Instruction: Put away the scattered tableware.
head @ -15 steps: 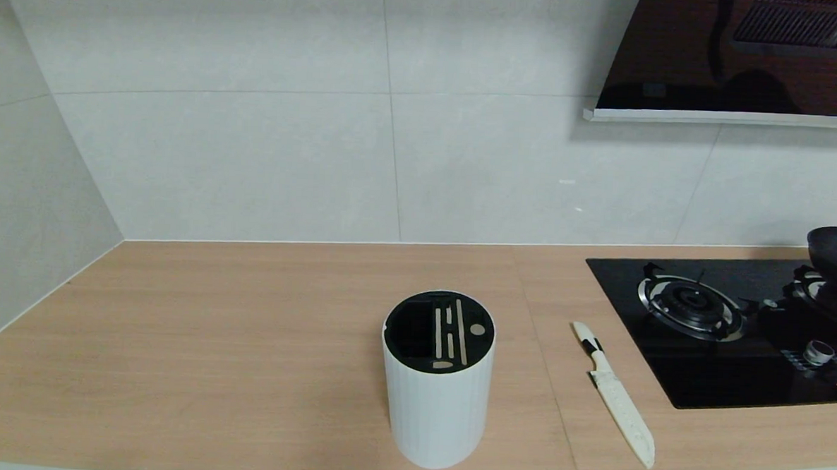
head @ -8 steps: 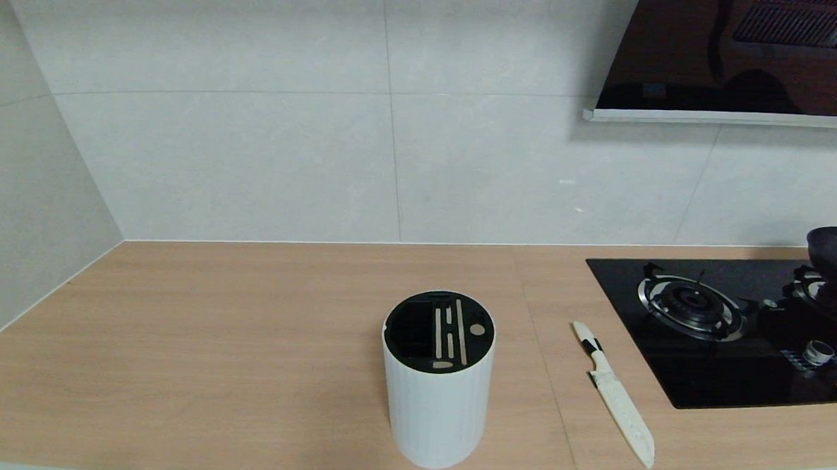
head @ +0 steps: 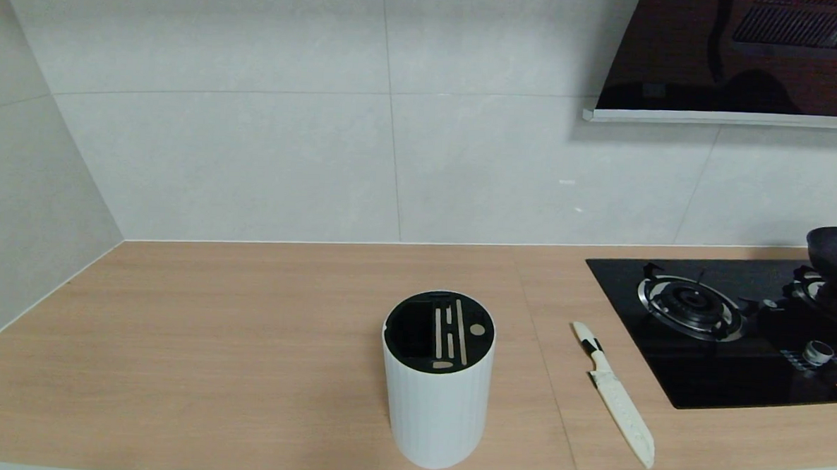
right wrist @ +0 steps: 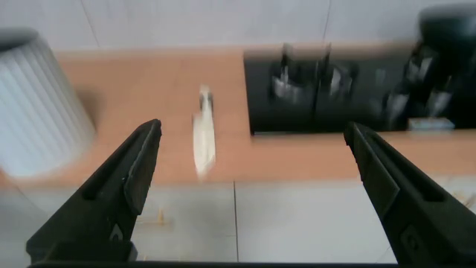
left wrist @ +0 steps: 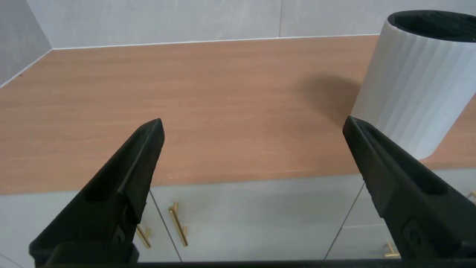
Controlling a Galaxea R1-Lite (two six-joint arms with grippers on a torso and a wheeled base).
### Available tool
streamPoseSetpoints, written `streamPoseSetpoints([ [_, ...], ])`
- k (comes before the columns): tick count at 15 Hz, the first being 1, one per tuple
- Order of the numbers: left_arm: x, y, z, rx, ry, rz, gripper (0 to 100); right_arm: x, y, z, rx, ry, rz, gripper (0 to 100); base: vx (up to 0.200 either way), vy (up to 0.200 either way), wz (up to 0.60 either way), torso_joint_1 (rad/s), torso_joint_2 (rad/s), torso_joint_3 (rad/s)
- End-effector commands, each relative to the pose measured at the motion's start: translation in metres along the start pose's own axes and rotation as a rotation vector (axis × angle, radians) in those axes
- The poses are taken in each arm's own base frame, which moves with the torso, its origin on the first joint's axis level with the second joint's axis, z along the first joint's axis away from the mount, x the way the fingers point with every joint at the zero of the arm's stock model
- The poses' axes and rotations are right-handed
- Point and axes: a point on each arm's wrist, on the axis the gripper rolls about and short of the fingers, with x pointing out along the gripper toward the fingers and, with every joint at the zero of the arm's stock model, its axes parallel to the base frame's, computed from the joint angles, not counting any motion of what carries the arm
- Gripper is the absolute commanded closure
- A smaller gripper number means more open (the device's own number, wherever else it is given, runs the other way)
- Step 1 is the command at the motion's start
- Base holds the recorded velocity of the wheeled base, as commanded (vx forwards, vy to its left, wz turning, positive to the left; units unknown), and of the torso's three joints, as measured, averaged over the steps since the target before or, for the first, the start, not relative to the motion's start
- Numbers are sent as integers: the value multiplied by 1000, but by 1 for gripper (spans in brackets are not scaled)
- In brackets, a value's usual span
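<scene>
A cream knife (head: 616, 399) lies flat near the table's (head: 209, 339) front edge, between the upright white knife block (head: 437, 398) and the black gas hob (head: 724, 347), tip toward that edge. The left jaws and the right jaws hang spread wide off the front edge.

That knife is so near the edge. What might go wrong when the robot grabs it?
The knife lies flat with its tip close to the front edge of the counter; a nudge from the open right gripper might push it off. The slots in the holder are narrow, so a tilted blade could catch.
</scene>
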Motion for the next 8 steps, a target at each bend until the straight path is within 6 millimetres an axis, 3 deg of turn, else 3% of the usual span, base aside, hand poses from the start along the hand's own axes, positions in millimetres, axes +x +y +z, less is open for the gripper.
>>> streamPoseSetpoints([
  [1,0,0,0,-1,1,0,0,8,1,12,2,62,29,0,0,0,0,0,0,0],
  [4,0,0,0,0,1,0,0,35,1,20,6,255,42,0,0,0,0,0,0,0],
  [8,0,0,0,-1,1,0,0,94,1,39,22,518,54,0,0,0,0,0,0,0],
])
